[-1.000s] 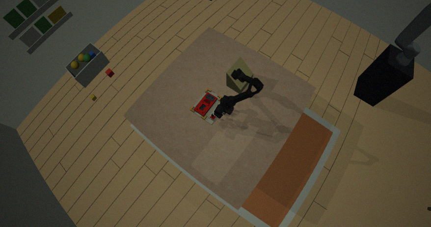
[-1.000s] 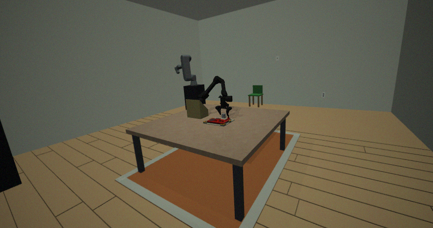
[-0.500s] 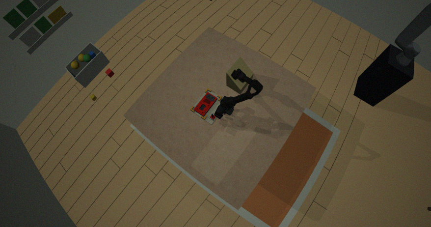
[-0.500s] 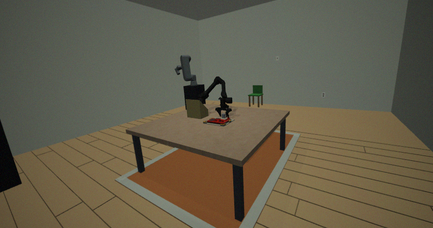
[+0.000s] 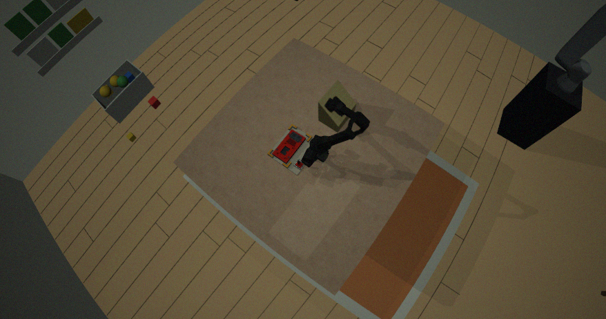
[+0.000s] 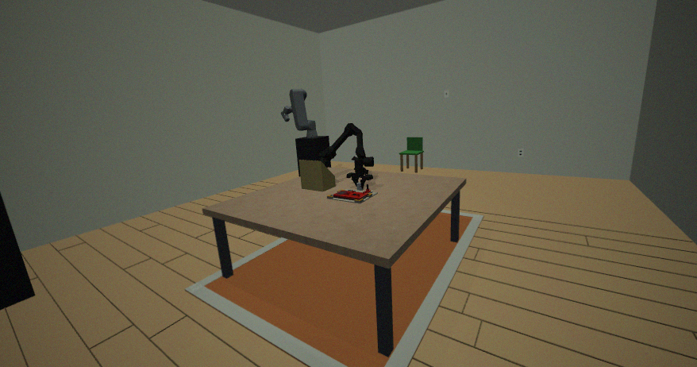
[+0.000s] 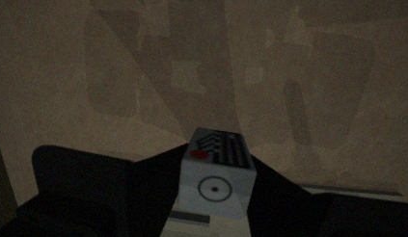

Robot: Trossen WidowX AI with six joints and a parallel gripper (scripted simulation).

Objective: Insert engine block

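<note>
My gripper (image 5: 306, 161) (image 6: 360, 187) (image 7: 216, 154) is shut on the grey engine block (image 6: 360, 185) (image 7: 216, 193), low over the pale board (image 5: 297, 172) (image 7: 205, 230). In the wrist view the block shows dark stripes and a red dot on one face, and a ringed circle on the face below. In the top view the arm hides the block. I cannot tell whether it touches the board. The red car body (image 5: 292, 146) (image 6: 344, 197) lies beside the gripper, with dark areas in its top. The rib is too small to make out.
A small red piece with a dark post (image 5: 299, 163) (image 6: 367, 189) stands on the board close to the gripper. Yellow corner markers (image 5: 286, 164) surround the car body. The arm's olive base block (image 5: 337, 94) (image 6: 317, 175) stands behind it on the table (image 5: 237, 147) (image 6: 292, 216).
</note>
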